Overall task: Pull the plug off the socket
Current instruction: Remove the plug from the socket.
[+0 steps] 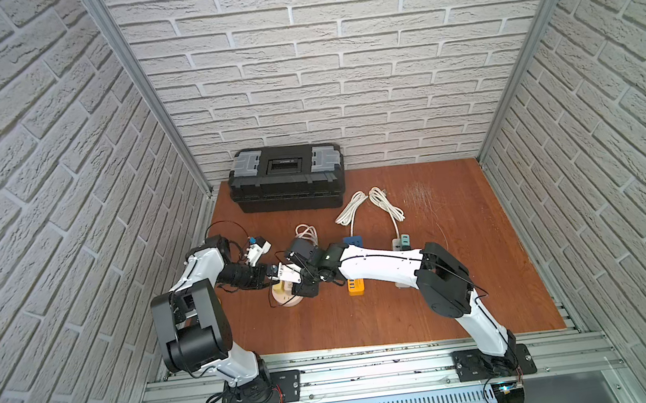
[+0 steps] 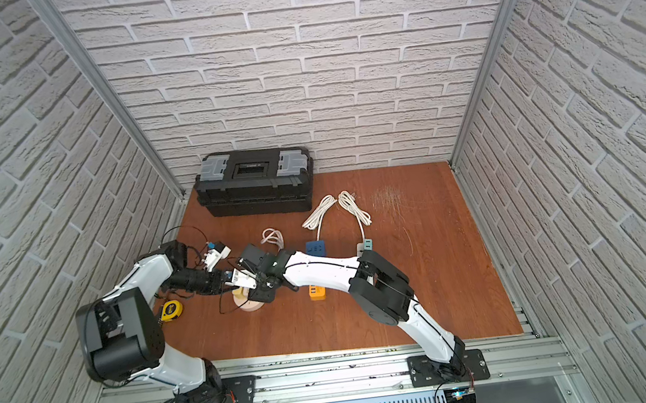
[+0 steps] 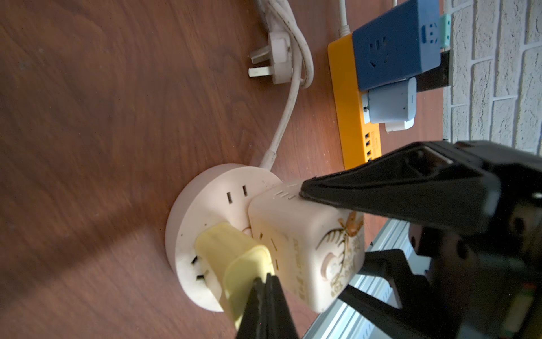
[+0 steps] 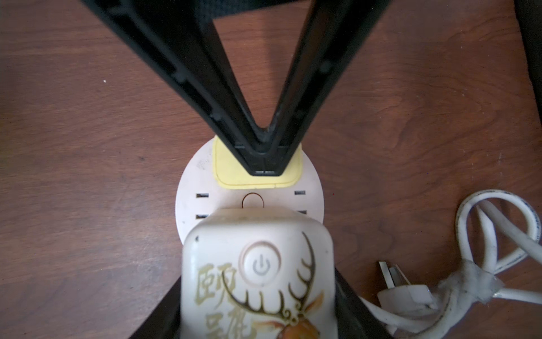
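Right wrist: left end effector [image 4: 264, 168] shut; left wrist: right end effector [image 3: 324, 241] clamping cube [image 3: 302, 252].

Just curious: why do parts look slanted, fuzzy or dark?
Both top views: wide lens splays the brick walls; right wrist view: the close left gripper blurs, the deer-printed plug is sharp; left wrist view: dim, shadows banding the table.
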Controlling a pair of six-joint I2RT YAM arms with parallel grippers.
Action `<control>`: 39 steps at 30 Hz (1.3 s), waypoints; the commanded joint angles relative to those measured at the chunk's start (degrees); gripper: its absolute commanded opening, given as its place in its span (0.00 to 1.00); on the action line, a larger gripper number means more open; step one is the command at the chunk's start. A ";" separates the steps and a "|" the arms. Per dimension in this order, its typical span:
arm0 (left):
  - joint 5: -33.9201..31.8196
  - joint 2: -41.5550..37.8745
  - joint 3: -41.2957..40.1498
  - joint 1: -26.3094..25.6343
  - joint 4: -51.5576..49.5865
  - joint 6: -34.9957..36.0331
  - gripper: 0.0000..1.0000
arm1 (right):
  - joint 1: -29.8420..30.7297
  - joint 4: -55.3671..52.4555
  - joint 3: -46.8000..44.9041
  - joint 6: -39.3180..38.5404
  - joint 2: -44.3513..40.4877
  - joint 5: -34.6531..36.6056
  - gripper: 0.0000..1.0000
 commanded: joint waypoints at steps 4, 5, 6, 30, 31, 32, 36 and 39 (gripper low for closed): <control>-12.38 3.84 -3.18 -0.45 2.05 -0.23 0.00 | 0.16 0.44 4.64 1.22 1.14 -2.60 0.03; -12.49 3.85 -3.27 -0.39 2.03 -0.15 0.00 | -0.18 -0.49 5.60 1.92 1.59 -3.82 0.03; -12.66 3.77 -3.35 -0.31 2.05 -0.14 0.00 | -0.60 -1.69 7.11 2.55 2.21 -5.30 0.03; -15.23 5.26 -3.54 -0.39 2.93 -1.20 0.00 | 1.11 4.15 5.69 5.77 2.15 -0.79 0.03; -15.23 5.24 -3.54 -0.36 2.93 -1.20 0.00 | 0.64 3.63 6.47 6.71 2.33 -2.00 0.03; -15.14 5.19 -3.49 -0.36 2.84 -1.15 0.00 | 0.12 3.40 6.87 7.83 2.39 -3.29 0.03; -15.22 5.29 -3.43 -0.36 2.84 -1.19 0.00 | -0.60 3.15 7.91 8.38 2.80 -5.98 0.03; -15.27 5.17 -3.58 -0.36 2.93 -1.24 0.00 | -0.24 1.91 8.66 7.20 2.87 -4.57 0.03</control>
